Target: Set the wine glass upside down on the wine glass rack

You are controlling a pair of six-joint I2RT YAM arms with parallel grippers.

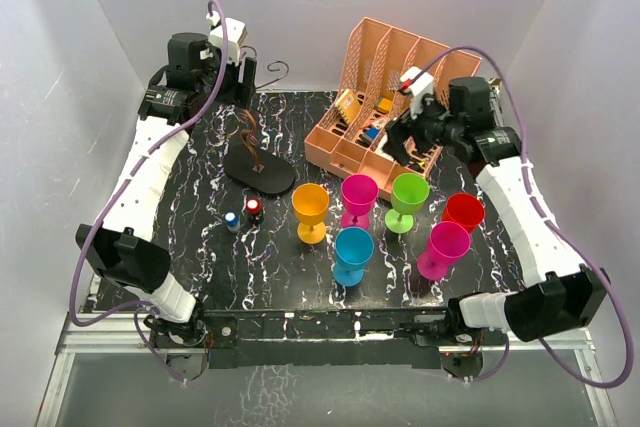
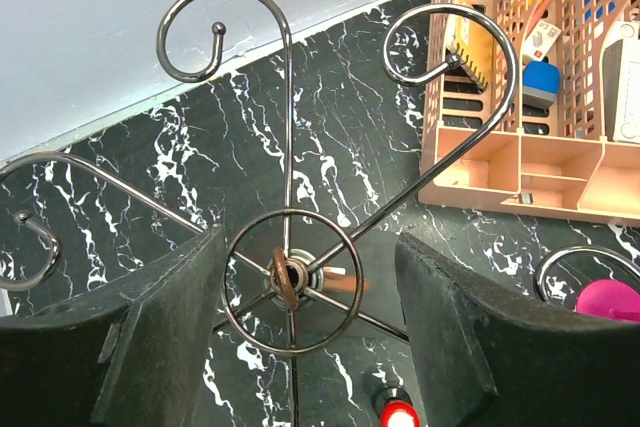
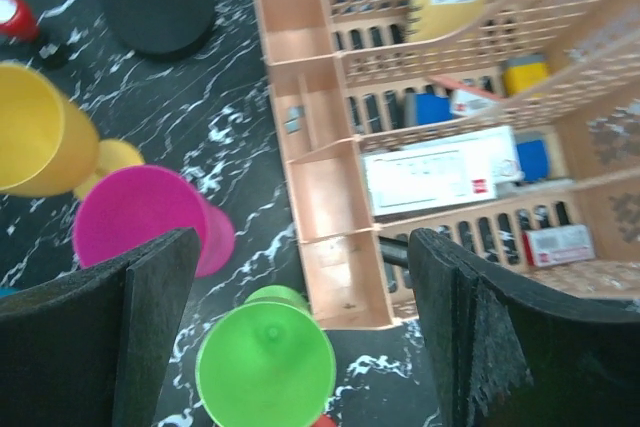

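The wine glass rack (image 1: 262, 171) is a dark wire tree on a flat black oval base at the back left of the table. My left gripper (image 1: 245, 79) hangs above its top, open and empty. In the left wrist view my left gripper (image 2: 305, 342) has its jaws standing either side of the rack's round top ring (image 2: 290, 282), not touching it, with the curled arms spreading out. Several coloured wine glasses stand upright mid-table, among them an orange one (image 1: 310, 209) and a green one (image 1: 407, 197). My right gripper (image 1: 410, 139) is open and empty above the peach organiser's front tray.
A peach slotted organiser (image 1: 385, 97) with small items stands at the back right, its front tray (image 3: 330, 207) well below my right fingers. Two small bottles, red-capped (image 1: 253, 207) and blue-capped (image 1: 232, 220), stand near the rack base. White walls enclose the table.
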